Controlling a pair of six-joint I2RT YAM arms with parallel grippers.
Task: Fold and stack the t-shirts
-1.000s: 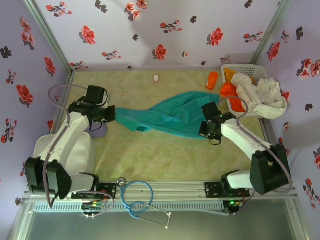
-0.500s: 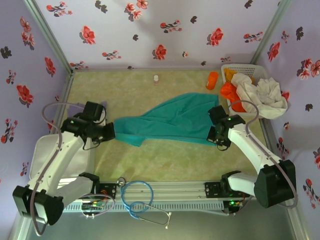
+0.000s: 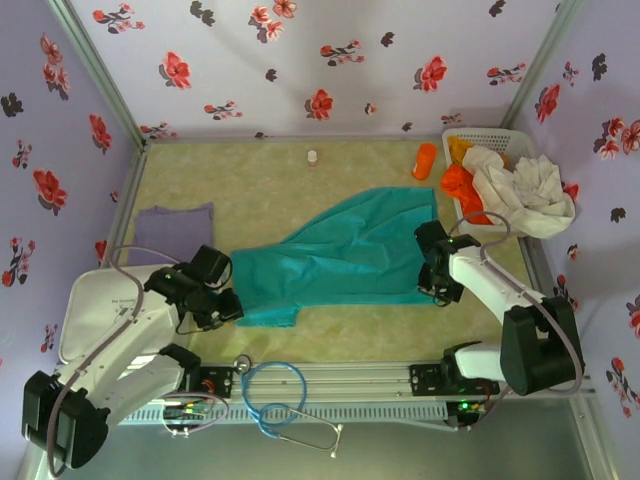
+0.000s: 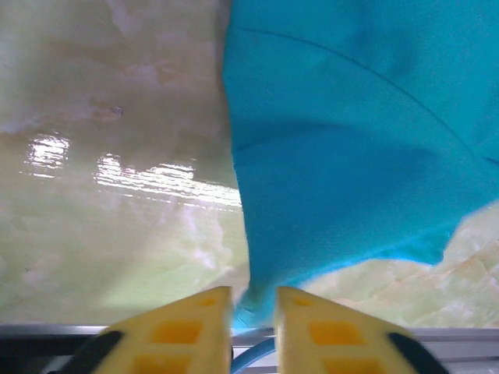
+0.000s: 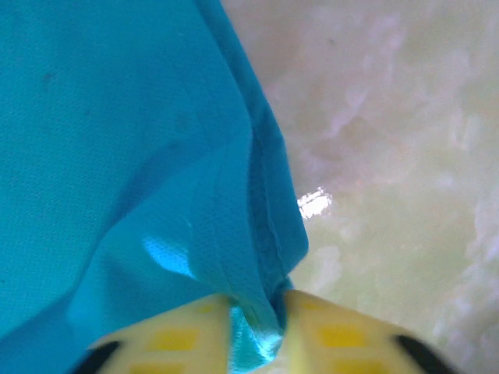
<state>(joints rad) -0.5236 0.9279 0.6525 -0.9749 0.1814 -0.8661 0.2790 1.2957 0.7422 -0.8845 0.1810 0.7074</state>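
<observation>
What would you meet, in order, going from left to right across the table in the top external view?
purple t-shirt → left pincer → teal t-shirt → right pincer → white basket

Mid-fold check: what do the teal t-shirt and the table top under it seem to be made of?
The teal-green short-sleeved cloth t-shirt looks like thin soft knit, possibly synthetic: the right wrist view shows a fine dotted weave, a stitched hem and a slight sheen. The pale green marbled table top looks hard, smooth and glossy, perhaps laminate or vinyl: it reflects bright light patches.
</observation>
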